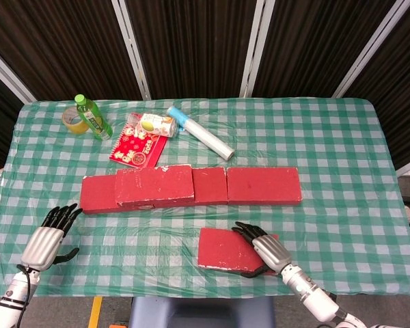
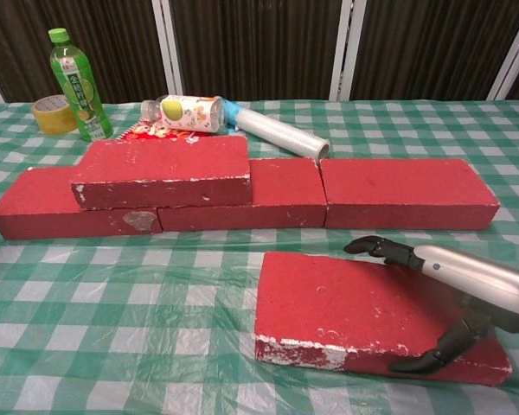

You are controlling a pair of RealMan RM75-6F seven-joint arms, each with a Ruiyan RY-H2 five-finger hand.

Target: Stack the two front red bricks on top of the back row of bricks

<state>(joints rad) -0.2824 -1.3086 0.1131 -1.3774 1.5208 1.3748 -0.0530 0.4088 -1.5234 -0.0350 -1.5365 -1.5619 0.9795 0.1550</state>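
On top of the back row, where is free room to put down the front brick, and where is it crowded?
The right brick and middle brick of the back row have bare tops. The left end is taken by the stacked brick. Behind the row, the bottle, tape and plastic roll crowd the far left.

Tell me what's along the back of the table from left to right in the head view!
Tape roll → green bottle → red packet → clear plastic roll.

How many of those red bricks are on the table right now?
5. Three form the back row: left, middle, right. One red brick lies stacked on the row's left part. One front brick lies under the right robot hand.
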